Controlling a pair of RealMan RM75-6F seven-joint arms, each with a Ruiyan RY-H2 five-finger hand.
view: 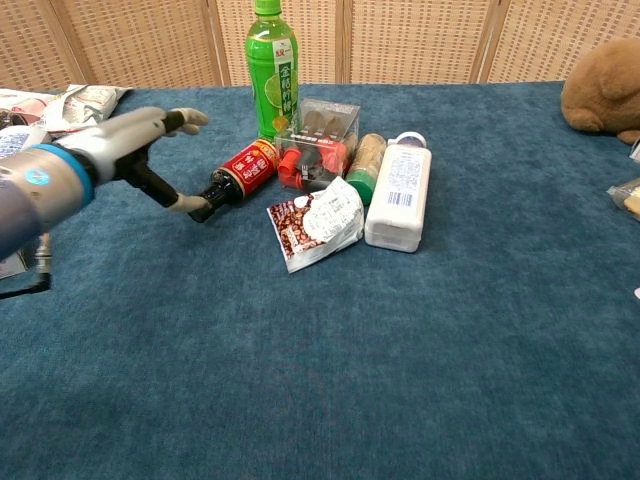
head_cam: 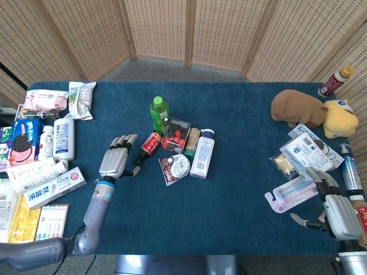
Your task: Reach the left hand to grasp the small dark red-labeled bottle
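Note:
The small dark bottle with a red label [head_cam: 147, 146] [view: 233, 177] lies on its side in the middle pile, cap pointing to the near left. My left hand [head_cam: 115, 160] [view: 130, 148] hovers open just left of the bottle's cap, fingers spread and pointing away, thumb reaching toward the cap. I cannot tell whether the thumb touches it. My right hand [head_cam: 339, 211] hovers open at the table's near right edge, holding nothing.
A green bottle [head_cam: 159, 112], a clear box of red items [head_cam: 175, 136], a coffee packet [head_cam: 175, 167] and a white bottle [head_cam: 202, 153] crowd the dark bottle. Packets and boxes [head_cam: 46, 186] line the left edge. Plush toys [head_cam: 312, 112] and packets fill the right side.

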